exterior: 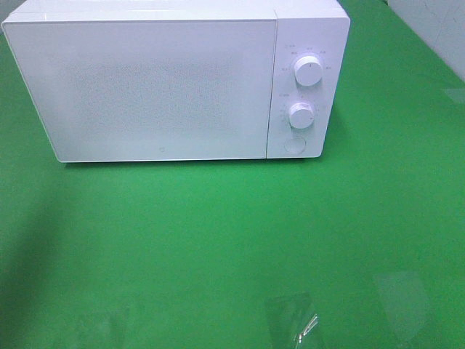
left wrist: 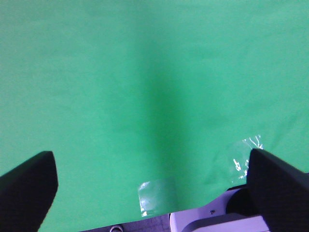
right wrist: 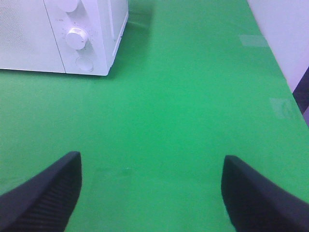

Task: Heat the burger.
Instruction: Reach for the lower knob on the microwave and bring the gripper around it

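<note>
Left wrist view: the left gripper (left wrist: 150,159) is seen closest, its black jaws spread wide with only the smooth green tabletop (left wrist: 96,72) between them. Two glossy patches of clear tape (left wrist: 153,195) are stuck to that surface just beside the jaws. In the right wrist view, the right gripper (right wrist: 152,159) is likewise shown with its black jaws spread wide and nothing gripped, above bare green. Farther back, a white box-shaped microwave oven (exterior: 160,87) is set upright on the tabletop, at the far side of the exterior high view and left of centre. Its pale speckled door (exterior: 145,94) is shut. On the control panel at its right end, two round white dials (exterior: 309,71) are stacked one above the other, and a round white button (exterior: 293,143) is placed below them. Where the burger is cannot be told from any view.
</note>
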